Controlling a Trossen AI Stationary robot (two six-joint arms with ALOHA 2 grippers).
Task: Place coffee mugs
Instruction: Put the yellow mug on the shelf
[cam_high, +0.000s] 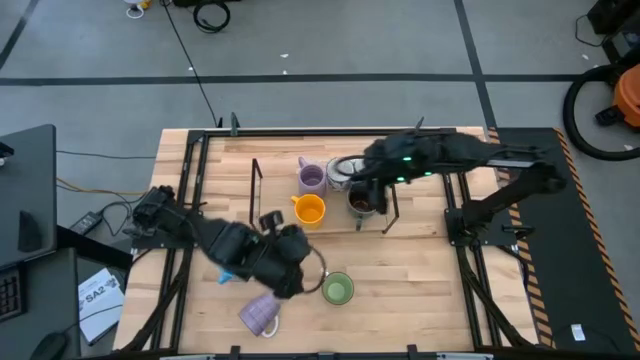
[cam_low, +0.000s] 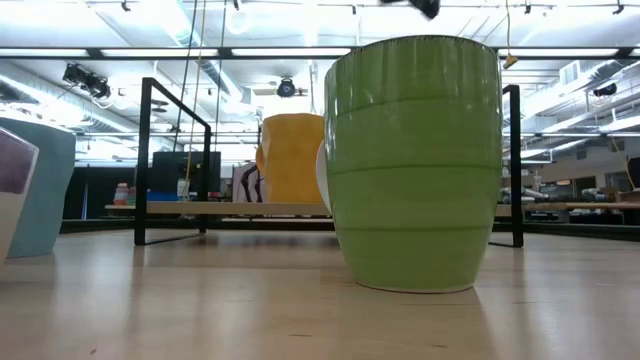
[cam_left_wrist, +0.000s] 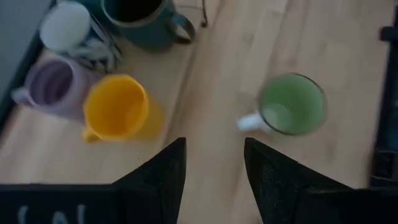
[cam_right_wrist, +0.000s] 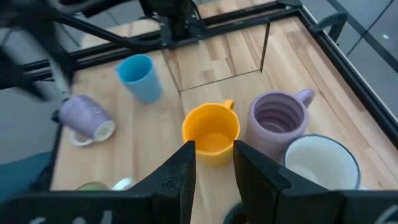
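The wooden surface (cam_high: 420, 270) held mugs grouped upper-centre; the left end effector (cam_left_wrist: 214, 165) hovered empty, moderately parted, beside the green mug (cam_high: 338, 289).

The right end effector (cam_right_wrist: 214, 163), narrowly parted, gripped nothing above the grey mug.

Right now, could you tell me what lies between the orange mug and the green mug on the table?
Only bare wood. In the left wrist view, the orange mug and green mug stand apart with nothing between them; the high view agrees.
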